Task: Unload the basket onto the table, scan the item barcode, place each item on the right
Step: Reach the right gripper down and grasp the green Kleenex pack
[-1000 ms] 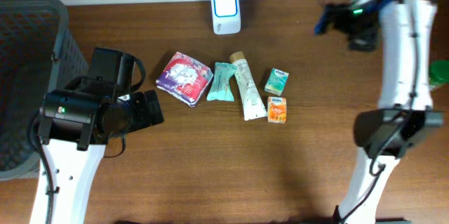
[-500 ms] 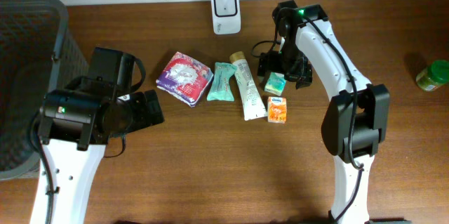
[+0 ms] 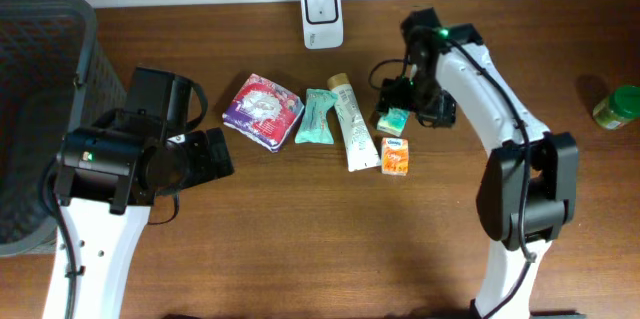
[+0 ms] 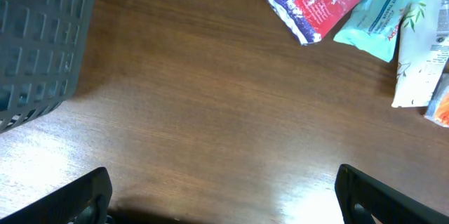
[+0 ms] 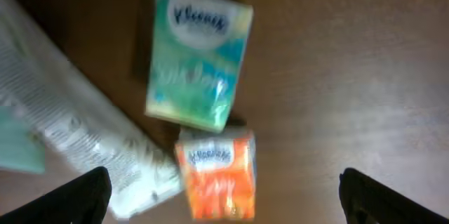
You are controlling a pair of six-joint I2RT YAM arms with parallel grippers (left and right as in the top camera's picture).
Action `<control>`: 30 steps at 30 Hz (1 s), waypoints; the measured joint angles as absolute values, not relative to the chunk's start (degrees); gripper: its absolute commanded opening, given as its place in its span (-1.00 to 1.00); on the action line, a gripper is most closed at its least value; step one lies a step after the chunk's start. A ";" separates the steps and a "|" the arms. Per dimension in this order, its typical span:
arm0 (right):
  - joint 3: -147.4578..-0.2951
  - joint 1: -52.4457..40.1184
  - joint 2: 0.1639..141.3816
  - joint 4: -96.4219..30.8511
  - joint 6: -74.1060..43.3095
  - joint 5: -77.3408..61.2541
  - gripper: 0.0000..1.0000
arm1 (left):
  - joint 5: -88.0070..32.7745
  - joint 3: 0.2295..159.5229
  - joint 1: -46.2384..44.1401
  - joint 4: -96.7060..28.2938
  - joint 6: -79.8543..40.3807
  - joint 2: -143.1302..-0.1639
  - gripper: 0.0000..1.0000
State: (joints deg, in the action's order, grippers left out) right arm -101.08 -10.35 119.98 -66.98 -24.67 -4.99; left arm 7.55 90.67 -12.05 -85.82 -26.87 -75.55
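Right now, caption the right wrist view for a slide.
Open right gripper above a green Kleenex tissue pack and an orange Kleenex pack on a brown wooden table.

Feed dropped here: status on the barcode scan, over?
Open and empty: left gripper, right gripper. Right one above green tissue pack, not gripped. Crowded by orange pack and tube.

From overhead we get even, moderate light on the surface (image 3: 300,249), with only faint, soft shadows and a bright strip along the top edge. In the left wrist view we see sharp detail and pale glare low on the wood. Our right wrist view is blurred throughout: the green tissue pack (image 5: 198,57) and orange pack (image 5: 216,175) look soft, and the upper left corner is dark.
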 measured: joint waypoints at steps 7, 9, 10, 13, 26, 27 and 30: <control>-87.70 0.08 120.11 -48.18 -14.85 -25.93 0.98 | 7.55 90.67 -12.05 -85.78 -26.87 -75.55 0.98; -86.74 0.08 120.11 -46.72 -14.68 -27.92 0.75 | 7.55 90.67 -12.05 -85.84 -26.87 -75.55 0.98; -86.59 0.08 120.11 -46.50 -14.66 -28.64 0.43 | 7.55 90.67 -12.05 -85.86 -26.87 -75.55 0.98; -85.58 0.08 120.11 -44.66 -14.63 -29.93 0.33 | 7.55 90.67 -12.05 -85.84 -26.87 -75.55 0.98; -84.82 -0.14 122.10 -40.64 -16.93 -25.32 -0.08 | 7.55 90.67 -12.05 -85.84 -26.87 -75.55 0.98; -84.77 -0.40 122.10 -40.05 -16.95 -25.21 -0.03 | 7.55 90.67 -12.05 -85.86 -26.87 -75.55 0.98; -84.77 -2.52 122.10 -38.72 -16.93 -24.91 0.01 | 7.55 90.67 -12.05 -85.84 -26.87 -75.55 0.98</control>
